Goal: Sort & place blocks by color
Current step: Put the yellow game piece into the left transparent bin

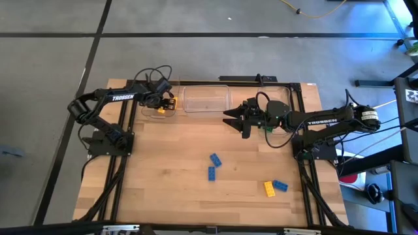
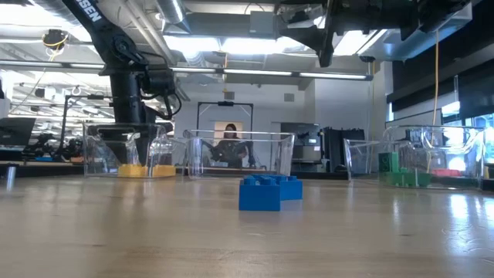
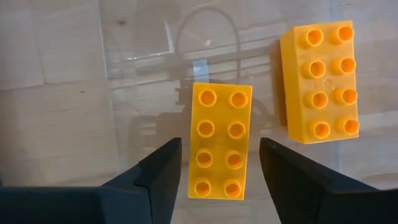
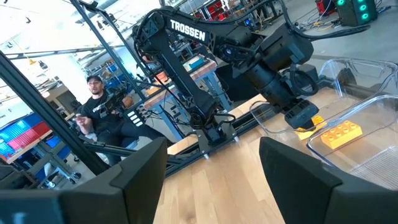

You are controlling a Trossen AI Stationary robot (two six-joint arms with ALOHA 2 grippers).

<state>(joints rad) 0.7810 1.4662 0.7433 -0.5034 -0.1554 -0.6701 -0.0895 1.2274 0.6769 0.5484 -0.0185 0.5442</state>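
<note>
My left gripper (image 1: 168,103) hangs open over the left clear bin (image 1: 157,112). In the left wrist view its fingers (image 3: 163,163) stand on either side of a yellow block (image 3: 219,140) without touching it. That block lies flat on the bin floor, and a second yellow block (image 3: 320,83) lies beside it. My right gripper (image 1: 234,117) is open and empty, held high near the middle bin (image 1: 206,99). Three blue blocks (image 1: 215,159), (image 1: 211,173), (image 1: 280,185) and one yellow block (image 1: 269,189) lie on the table. Green blocks (image 2: 409,178) sit in the right bin.
Three clear bins stand in a row along the table's far edge; the right one (image 2: 432,158) lies partly under my right arm. Bare wood lies between the bins and the loose blocks. A person (image 4: 99,106) sits beyond the table's left side.
</note>
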